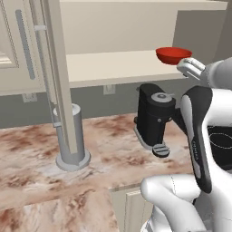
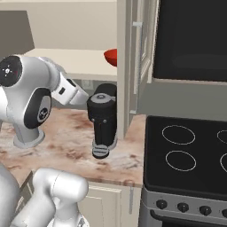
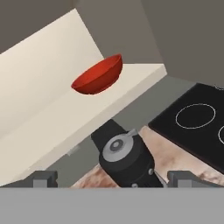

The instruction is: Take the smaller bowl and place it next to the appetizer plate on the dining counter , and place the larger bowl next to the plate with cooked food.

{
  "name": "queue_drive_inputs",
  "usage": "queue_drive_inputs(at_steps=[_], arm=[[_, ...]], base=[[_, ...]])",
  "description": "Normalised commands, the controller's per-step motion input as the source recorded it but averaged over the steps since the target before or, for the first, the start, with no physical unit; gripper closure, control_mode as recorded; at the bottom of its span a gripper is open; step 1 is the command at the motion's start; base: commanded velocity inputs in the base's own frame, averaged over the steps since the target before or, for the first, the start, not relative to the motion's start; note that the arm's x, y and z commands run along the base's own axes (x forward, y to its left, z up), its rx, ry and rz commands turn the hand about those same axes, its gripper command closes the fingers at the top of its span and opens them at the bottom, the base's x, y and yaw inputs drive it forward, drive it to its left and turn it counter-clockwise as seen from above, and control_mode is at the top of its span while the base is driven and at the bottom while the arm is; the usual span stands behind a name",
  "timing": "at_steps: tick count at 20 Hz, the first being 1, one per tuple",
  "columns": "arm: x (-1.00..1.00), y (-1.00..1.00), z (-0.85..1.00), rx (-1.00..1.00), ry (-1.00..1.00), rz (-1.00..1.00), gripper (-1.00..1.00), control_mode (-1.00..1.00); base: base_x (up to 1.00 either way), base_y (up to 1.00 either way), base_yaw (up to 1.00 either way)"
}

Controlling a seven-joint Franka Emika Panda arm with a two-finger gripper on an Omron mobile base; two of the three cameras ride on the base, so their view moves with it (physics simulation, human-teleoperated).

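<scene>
Bowl, smaller, glossy red-orange (image 3: 98,76): sits on the pale open cabinet shelf (image 1: 113,68), near the shelf's right end, clear of the back wall; nothing beside it on the shelf.

Coffee machine, black with grey round top (image 1: 154,118): stands on the veined marble worktop (image 1: 41,158) directly under the shelf and just below the bowl; in the hand view it lies between the finger tips and the bowl.

Gripper (image 3: 112,178): jaws spread wide, holding nothing; finger tips (image 3: 43,178) low in the hand view, well apart from the bowl, up near shelf height, above the coffee machine's level.

Cabinet door, beige, swung open (image 1: 56,72): hangs left of the shelf, its edge crossing in front of the grey cylindrical canister (image 1: 72,140) on the worktop.

Stove, black glass top with ring markings (image 2: 186,150): right of the coffee machine, adjoining the worktop.

Arm, white (image 1: 199,131): rises right of the coffee machine, its wrist near the bowl's height
</scene>
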Motion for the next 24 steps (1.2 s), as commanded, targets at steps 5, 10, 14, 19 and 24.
queue_drive_inputs(at_steps=[5,10,14,19,24], arm=[[0.28,0.03,0.01,0.10,-0.01,-0.10,-1.00,-1.00],[0.22,0.00,0.10,0.12,0.04,-0.09,-1.00,-1.00],[0.30,-0.18,0.00,0.01,0.01,-0.01,-1.00,-1.00],[0.33,-0.27,0.00,0.00,0.03,0.00,-1.00,-1.00],[0.57,-0.03,0.00,0.00,0.09,0.00,-1.00,-1.00]], base=[[0.00,0.00,0.00],[0.00,0.00,0.00],[0.00,0.00,0.00],[0.00,0.00,0.00],[0.00,0.00,0.00]])
